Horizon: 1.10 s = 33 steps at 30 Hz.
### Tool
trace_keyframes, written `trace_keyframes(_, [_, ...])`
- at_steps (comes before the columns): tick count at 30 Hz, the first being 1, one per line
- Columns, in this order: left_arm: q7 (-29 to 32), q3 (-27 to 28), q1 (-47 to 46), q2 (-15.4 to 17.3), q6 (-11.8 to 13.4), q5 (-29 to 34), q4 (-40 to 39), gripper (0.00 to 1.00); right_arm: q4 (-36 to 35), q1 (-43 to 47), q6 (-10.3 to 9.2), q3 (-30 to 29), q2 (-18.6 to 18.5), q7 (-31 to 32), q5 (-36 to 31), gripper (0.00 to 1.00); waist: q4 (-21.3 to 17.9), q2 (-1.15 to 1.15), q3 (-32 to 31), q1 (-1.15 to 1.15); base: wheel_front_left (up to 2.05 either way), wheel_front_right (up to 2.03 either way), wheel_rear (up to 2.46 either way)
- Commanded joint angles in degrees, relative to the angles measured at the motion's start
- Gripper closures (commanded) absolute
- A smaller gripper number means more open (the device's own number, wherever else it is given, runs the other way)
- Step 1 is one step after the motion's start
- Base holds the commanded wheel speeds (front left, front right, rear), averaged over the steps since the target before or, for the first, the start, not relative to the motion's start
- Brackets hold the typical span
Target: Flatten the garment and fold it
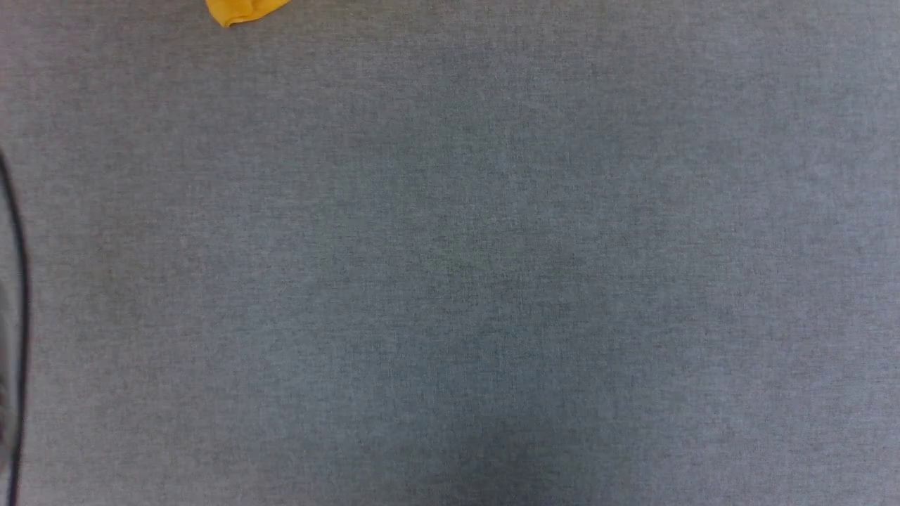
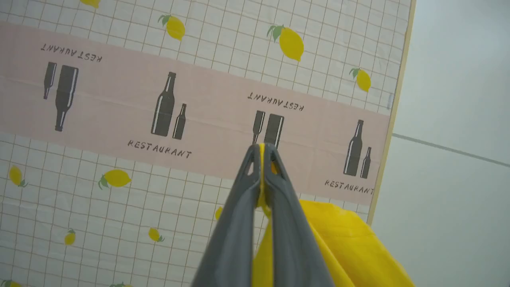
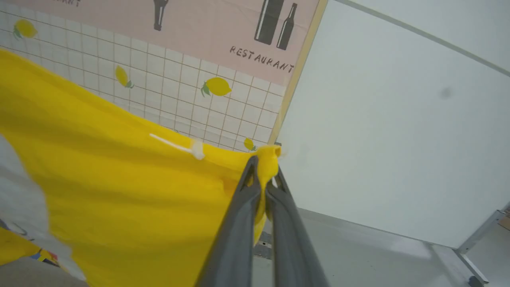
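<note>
Recording the left gripper (image 2: 263,148) pinching shut on a thin fold of the garment (image 2: 342,243), with bright yellow cloth showing between the two dark fingertips. Noting the rest of that cloth hanging just beside and below the fingers, touching them and running off toward the lower right of the left wrist view.

Recording the right gripper (image 3: 266,167) likewise clamping shut on the garment (image 3: 119,187), with a small yellow knob of fabric bulging out past the fingertips. Seeing the cloth spreading away from the tips toward the left of the right wrist view as a broad sheet with shallow ripples. Noting a short white strip (image 3: 177,146) lying along its upper edge, near the gripper. Seeing a pale printed area (image 3: 24,211) at the lower left of that sheet, with dark and coloured marks too blurred for detail.

Noting behind both grippers a hanging patterned cloth (image 2: 119,99) bearing a grid, lemons, dark bottles and the word RESTAURANT on a pink band, and a plain pale wall (image 2: 458,79) just beside it.

Finding in the head view a small yellow corner of the garment (image 1: 242,10) dipping in at the far edge, left of centre, above a grey fabric surface (image 1: 450,281). Not being able to tell whether touching or apart. Noting a thin dark line (image 1: 21,295) curving down the left edge.
</note>
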Motion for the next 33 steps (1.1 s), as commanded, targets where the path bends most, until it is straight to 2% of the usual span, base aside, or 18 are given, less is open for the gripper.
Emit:
trace_keyframes(1, [0.8,-0.4,4.8,0.7,-0.7,-0.7,1.2,1.00,1.0,3.9,-0.09,0.7,0.0,-0.6,1.6,1.00,0.7,0.00,-1.4,-0.01,0.00,0.00,0.00])
trace_keyframes(7, [6.7,-3.0,23.4,3.9,-2.8,-2.1,3.0,1.00,1.5,18.7,-0.09,6.0,-1.9,0.8,8.6,1.00,1.8,0.00,-6.2,-0.01,0.00,0.00,0.00])
trace_keyframes(13, [16.8,-5.0,43.6,6.1,-3.7,-7.1,-1.5,1.00,-3.3,34.9,-0.09,7.9,-4.5,4.4,15.6,1.00,3.0,0.00,-12.1,-0.01,0.00,0.00,0.00])
trace_keyframes(20, [28.5,-7.9,66.6,8.1,-1.7,-13.2,-10.9,1.00,-9.1,52.0,-0.09,5.7,-4.9,7.6,18.1,1.00,3.9,0.00,-17.7,-0.01,0.00,0.00,0.00])
trace_keyframes(21, [31.2,-8.5,72.5,8.8,-0.6,-14.8,-13.5,1.00,-10.2,56.2,-0.09,5.1,-4.9,8.0,17.6,1.00,4.1,0.00,-18.9,-0.01,0.00,0.00,0.00])
trace_keyframes(27, [35.6,-9.3,84.2,10.4,2.9,-17.4,-18.9,1.00,-12.5,65.5,-0.09,2.6,-4.0,9.3,16.3,1.00,4.7,0.00,-21.6,-0.01,0.00,0.00,0.00])
trace_keyframes(33, [36.8,-10.3,91.3,10.7,4.3,-18.6,-20.9,1.00,-15.0,74.0,-0.09,1.3,-2.2,14.3,18.4,1.00,4.9,0.00,-23.4,-0.01,0.00,0.00,0.00])
